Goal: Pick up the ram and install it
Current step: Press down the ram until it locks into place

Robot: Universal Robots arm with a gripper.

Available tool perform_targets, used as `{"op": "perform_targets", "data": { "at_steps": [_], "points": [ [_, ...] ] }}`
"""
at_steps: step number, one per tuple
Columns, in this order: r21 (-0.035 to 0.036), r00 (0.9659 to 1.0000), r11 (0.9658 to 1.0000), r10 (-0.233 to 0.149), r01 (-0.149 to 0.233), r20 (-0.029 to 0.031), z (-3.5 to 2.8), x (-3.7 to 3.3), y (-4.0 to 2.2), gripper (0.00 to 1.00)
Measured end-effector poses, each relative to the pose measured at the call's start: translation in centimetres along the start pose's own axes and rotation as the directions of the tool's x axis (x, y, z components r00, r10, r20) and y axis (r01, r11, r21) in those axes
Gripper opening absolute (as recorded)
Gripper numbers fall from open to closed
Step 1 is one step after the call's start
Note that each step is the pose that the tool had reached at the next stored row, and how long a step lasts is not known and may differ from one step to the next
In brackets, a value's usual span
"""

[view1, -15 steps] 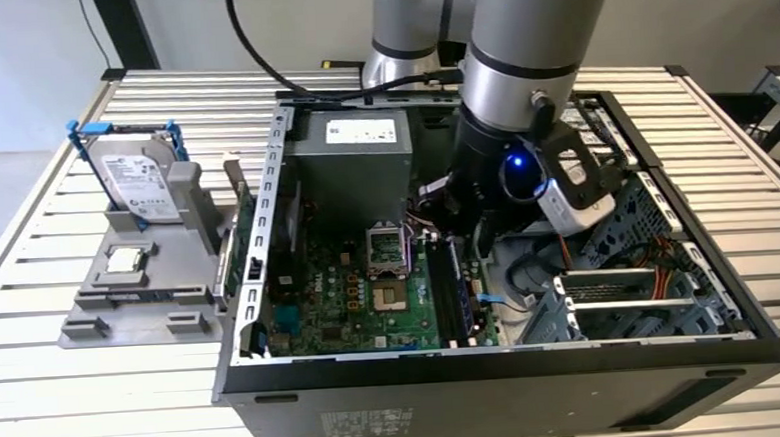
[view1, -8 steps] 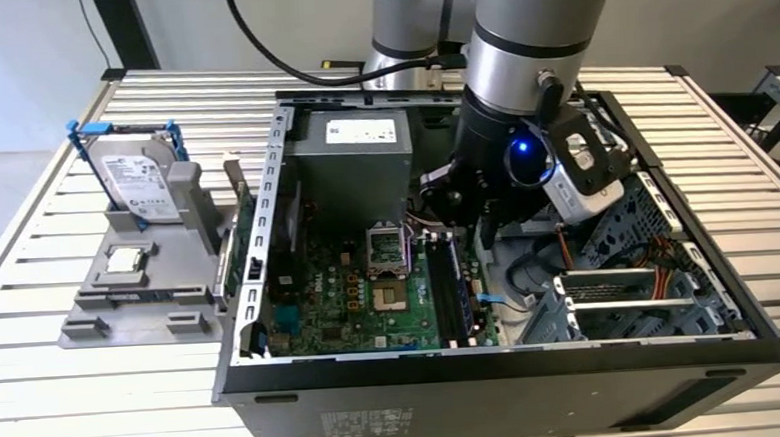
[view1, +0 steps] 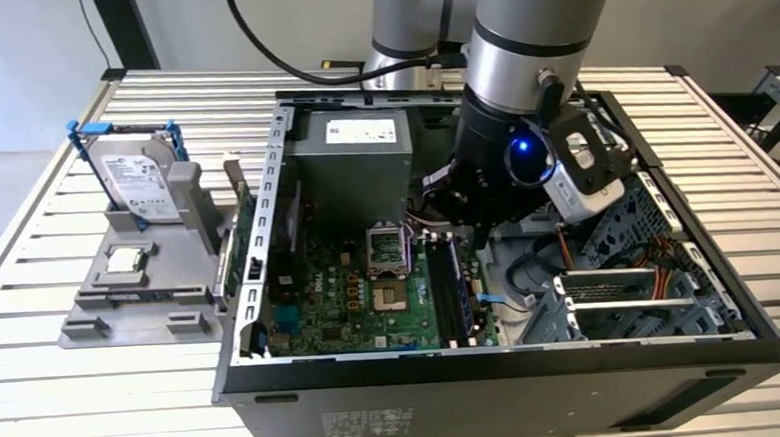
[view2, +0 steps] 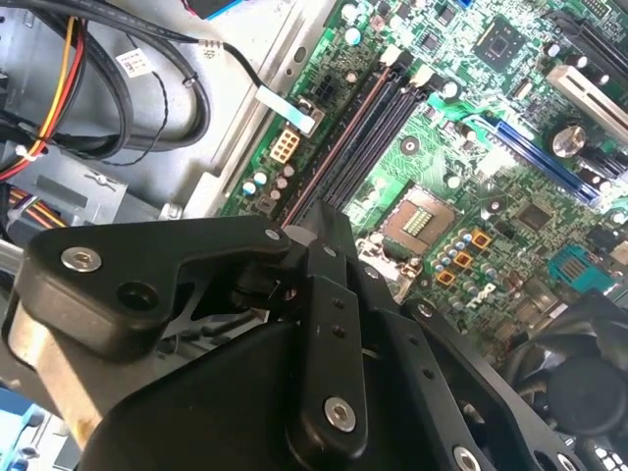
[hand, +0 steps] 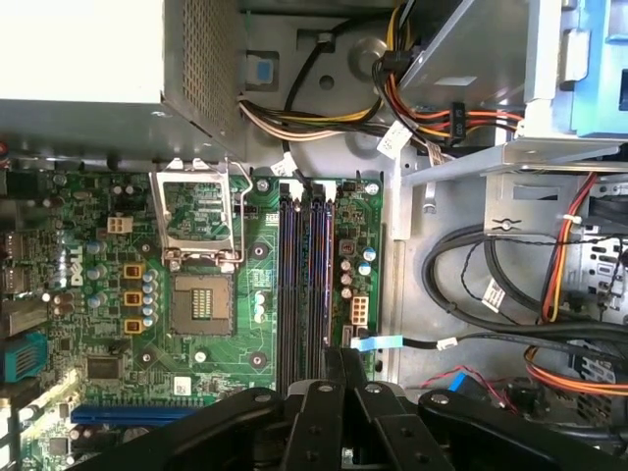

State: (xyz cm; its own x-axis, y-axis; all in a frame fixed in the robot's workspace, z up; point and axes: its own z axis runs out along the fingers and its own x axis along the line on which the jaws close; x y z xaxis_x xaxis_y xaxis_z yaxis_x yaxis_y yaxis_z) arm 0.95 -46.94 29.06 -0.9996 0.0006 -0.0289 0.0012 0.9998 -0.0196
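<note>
- The gripper [hand: 332,365] hangs inside the open computer case [view1: 505,368], just above the motherboard [hand: 226,294] and over the memory slots [hand: 306,285].
- Its black fingers [view2: 324,294] are drawn narrow together.
- The ram [hand: 321,280] stands edge-up in a slot, not pinched between the fingertips.

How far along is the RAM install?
Done: the gripper is down inside the case, right over the memory slots. In hand: a bluish strip along one slot may be the ram; I cannot tell whether it is seated. Left: a visibly seated stick.
</note>
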Motion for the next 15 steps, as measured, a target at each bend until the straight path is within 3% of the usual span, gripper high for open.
{"op": "perform_targets", "data": {
  "at_steps": [12, 15],
  "points": [
    [0.0, 1.0, 1.0, -0.002, 0.002, 0.0001, -0.08, 0.0, 0.0, 0.0],
    [-0.0013, 0.9988, 0.9988, -0.05, 0.05, 0.001, -0.08, -0.01, 0.0, 0.0]
  ]
}}
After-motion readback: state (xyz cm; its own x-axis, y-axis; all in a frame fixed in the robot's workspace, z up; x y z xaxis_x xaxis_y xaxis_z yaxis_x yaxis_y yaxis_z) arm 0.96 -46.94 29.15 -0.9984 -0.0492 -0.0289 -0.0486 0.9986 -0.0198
